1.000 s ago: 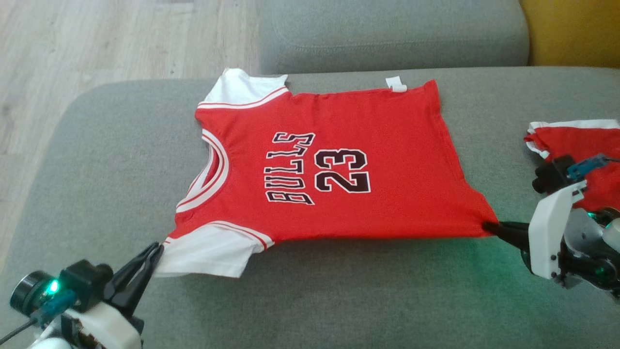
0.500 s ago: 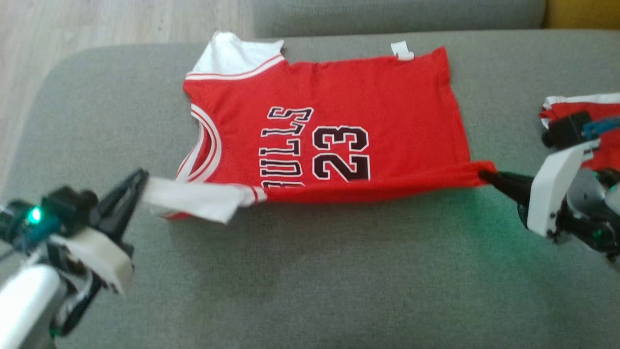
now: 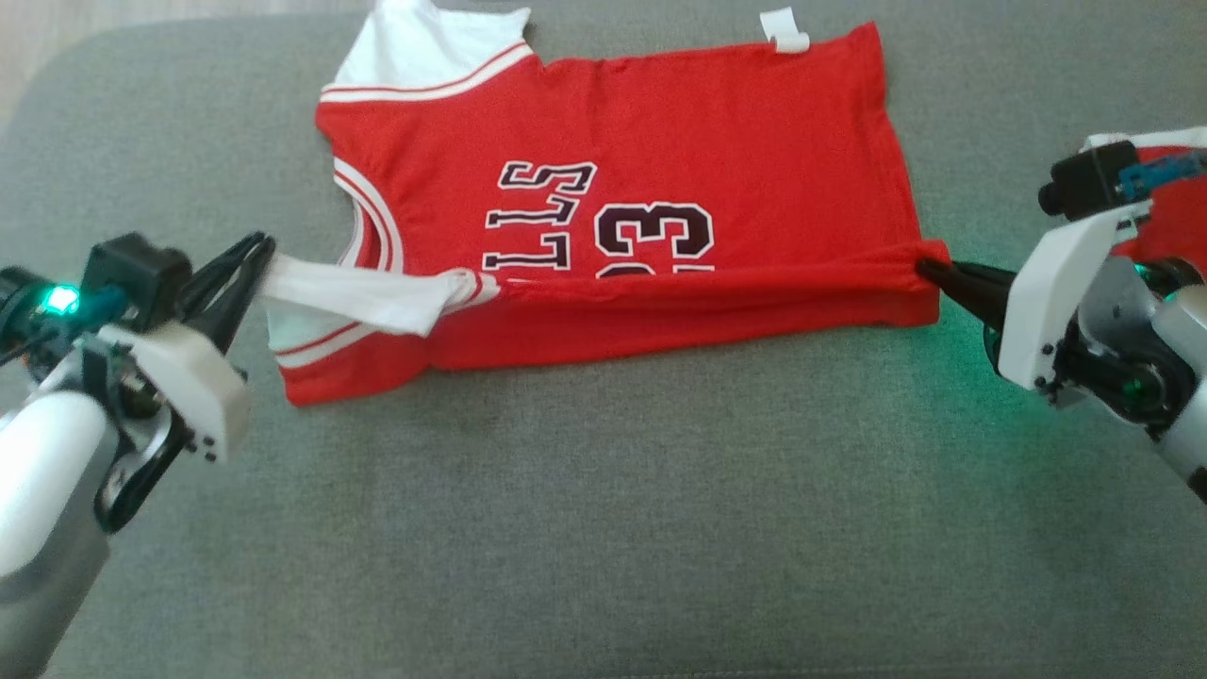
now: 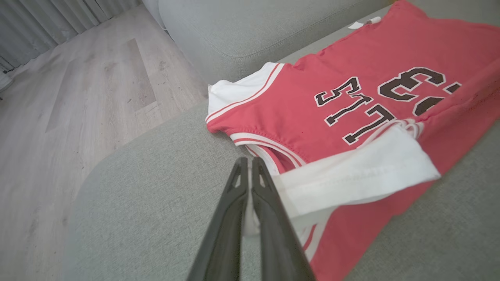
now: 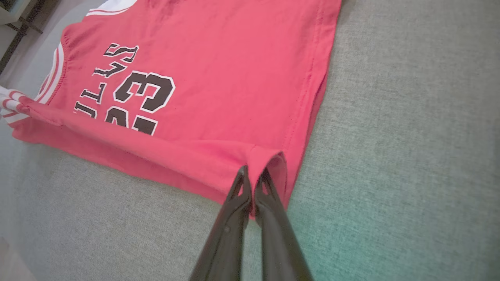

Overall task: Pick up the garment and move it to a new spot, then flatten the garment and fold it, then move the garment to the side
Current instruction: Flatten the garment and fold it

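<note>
Head view: left claw (image 3: 260, 249), right claw (image 3: 930, 272) wide apart (pinching jersey (image 3: 660, 123)).

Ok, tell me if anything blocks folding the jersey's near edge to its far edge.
Nothing visible does. The left hand and right hand are shut on the jersey at its near edge; its printed front is partly covered by that edge. A second red garment lies apart, to the right.

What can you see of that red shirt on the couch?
The shirt is a red jersey-style tee of soft knit with white sleeves, striped trim, dark lettering and a number. It lies front up on the grey couch cushion. Its near edge is lifted and folded over: the left gripper pinches a white sleeve, the right gripper pinches the hem corner.
</note>
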Controlling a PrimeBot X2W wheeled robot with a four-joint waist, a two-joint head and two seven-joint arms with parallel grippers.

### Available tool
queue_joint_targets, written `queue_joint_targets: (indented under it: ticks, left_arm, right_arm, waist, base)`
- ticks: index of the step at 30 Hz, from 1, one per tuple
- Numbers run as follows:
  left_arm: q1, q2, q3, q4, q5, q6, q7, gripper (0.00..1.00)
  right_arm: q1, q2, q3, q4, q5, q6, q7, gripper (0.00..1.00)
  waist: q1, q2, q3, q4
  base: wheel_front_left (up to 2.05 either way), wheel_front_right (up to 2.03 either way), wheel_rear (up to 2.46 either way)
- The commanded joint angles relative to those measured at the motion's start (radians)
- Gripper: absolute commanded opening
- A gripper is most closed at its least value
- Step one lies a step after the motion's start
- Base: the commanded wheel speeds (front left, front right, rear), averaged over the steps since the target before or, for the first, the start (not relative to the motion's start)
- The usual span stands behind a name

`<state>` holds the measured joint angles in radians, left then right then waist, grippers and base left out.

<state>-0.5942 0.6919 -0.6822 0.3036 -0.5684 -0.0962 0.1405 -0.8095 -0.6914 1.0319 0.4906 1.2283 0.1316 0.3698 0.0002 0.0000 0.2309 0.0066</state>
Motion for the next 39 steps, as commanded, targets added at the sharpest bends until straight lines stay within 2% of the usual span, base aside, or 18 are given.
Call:
queue_joint_targets:
  ticks: [1, 8, 9, 10, 11, 16, 21, 23, 25, 29, 31, 34, 39]
  left_arm:
    - [-0.079, 0.029, 0.033, 0.007, 0.012, -0.007, 0.001, 0.0]
    - [-0.187, -0.02, -0.014, 0.128, 0.04, -0.024, -0.018, 0.0]
    - [-0.205, -0.03, -0.016, 0.145, 0.044, -0.025, -0.028, 0.0]
    - [-0.223, -0.041, -0.015, 0.164, 0.049, -0.024, -0.044, 0.65]
    - [-0.239, -0.052, -0.013, 0.183, 0.055, -0.02, -0.062, 1.0]
    - [-0.305, -0.123, 0.028, 0.278, 0.066, 0.039, -0.21, 1.0]
    - [-0.308, -0.195, 0.083, 0.322, 0.047, 0.096, -0.37, 1.0]
    - [-0.288, -0.219, 0.12, 0.302, 0.034, 0.124, -0.394, 1.0]
    - [-0.271, -0.229, 0.142, 0.282, 0.03, 0.138, -0.399, 1.0]
    - [-0.152, -0.264, 0.274, 0.085, 0.07, 0.199, -0.402, 1.0]
    - [-0.061, -0.288, 0.335, -0.012, 0.107, 0.224, -0.402, 1.0]
    - [0.078, -0.334, 0.398, -0.119, 0.159, 0.246, -0.402, 1.0]
    - [0.264, -0.423, 0.481, -0.207, 0.212, 0.244, -0.402, 1.0]
  right_arm:
    - [-0.025, -0.006, -0.01, 0.003, -0.015, -0.001, -0.001, 0.0]
    - [-0.081, 0.042, -0.013, 0.07, -0.046, -0.001, -0.025, 0.0]
    - [-0.09, 0.048, -0.016, 0.083, -0.054, -0.001, -0.038, 0.41]
    - [-0.099, 0.056, -0.023, 0.097, -0.059, -0.001, -0.054, 1.0]
    - [-0.109, 0.065, -0.03, 0.109, -0.065, -0.001, -0.073, 1.0]
    - [-0.137, 0.103, -0.087, 0.163, -0.078, -0.001, -0.211, 1.0]
    - [-0.118, 0.144, -0.156, 0.173, -0.087, -0.001, -0.433, 1.0]
    - [-0.1, 0.164, -0.177, 0.17, -0.103, -0.001, -0.526, 1.0]
    - [-0.088, 0.175, -0.188, 0.169, -0.113, -0.001, -0.567, 1.0]
    - [-0.027, 0.231, -0.269, 0.166, -0.18, -0.001, -0.628, 1.0]
    - [0.014, 0.262, -0.366, 0.134, -0.269, -0.001, -0.631, 1.0]
    - [0.136, 0.333, -0.54, 0.059, -0.46, -0.001, -0.631, 1.0]
    - [0.377, 0.509, -0.808, -0.09, -0.742, -0.001, -0.631, 1.0]
  waist:
    - [-0.0002, 0.0, 0.019, -0.005]
    - [-0.0002, 0.0, 0.063, -0.009]
    - [-0.0002, 0.0, 0.07, -0.008]
    - [-0.0002, 0.0, 0.075, -0.008]
    - [-0.0002, 0.0, 0.08, -0.007]
    - [-0.0002, 0.0, 0.09, 0.0]
    - [-0.0002, 0.0, 0.057, 0.011]
    - [-0.0002, 0.0, 0.035, 0.013]
    - [-0.0002, 0.0, 0.023, 0.014]
    - [-0.0002, 0.0, -0.019, 0.012]
    - [-0.0002, 0.0, -0.037, 0.009]
    - [-0.0002, 0.0, -0.06, 0.002]
    - [-0.0002, 0.0, -0.085, -0.003]
  base:
    - [0.0, 0.0, 0.0]
    - [0.0, 0.0, 0.0]
    - [0.0, 0.0, 0.0]
    - [0.0, 0.0, 0.0]
    - [0.0, 0.0, 0.0]
    - [0.0, 0.0, 0.0]
    - [0.0, 0.0, 0.0]
    - [0.0, 0.0, 0.0]
    - [0.0, 0.0, 0.0]
    - [0.0, 0.0, 0.0]
    - [0.0, 0.0, 0.0]
    - [0.0, 0.0, 0.0]
    - [0.0, 0.0, 0.0]
